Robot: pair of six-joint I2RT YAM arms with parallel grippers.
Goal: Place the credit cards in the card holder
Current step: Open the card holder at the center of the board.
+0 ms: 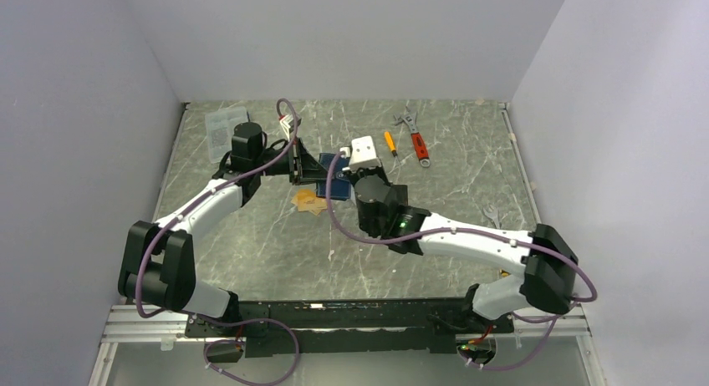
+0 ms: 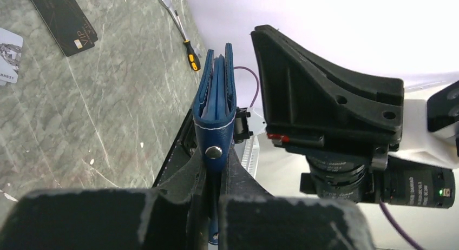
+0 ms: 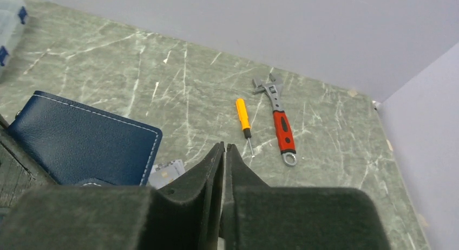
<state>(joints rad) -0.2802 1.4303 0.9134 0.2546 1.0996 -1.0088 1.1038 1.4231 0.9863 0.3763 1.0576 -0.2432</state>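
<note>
The left tool [image 2: 214, 177] clamps the card holder [image 2: 216, 106] on edge above mid-tabletop [image 1: 251, 261], likely presenting its pockets to the right tool [image 3: 224, 152], closed with nothing visible in it, credit cards [image 1: 308, 202] lying nearer.

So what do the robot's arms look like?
Both the left arm and the right arm have white tube-shaped links with chunky black joints. A purple cable loops along each. The jaws are black, wedge-shaped and rough-padded. A tiny green light glows on the right arm.

Veined grey-green tabletop [image 1: 251, 252], plain pale walls [image 1: 351, 35]
</note>
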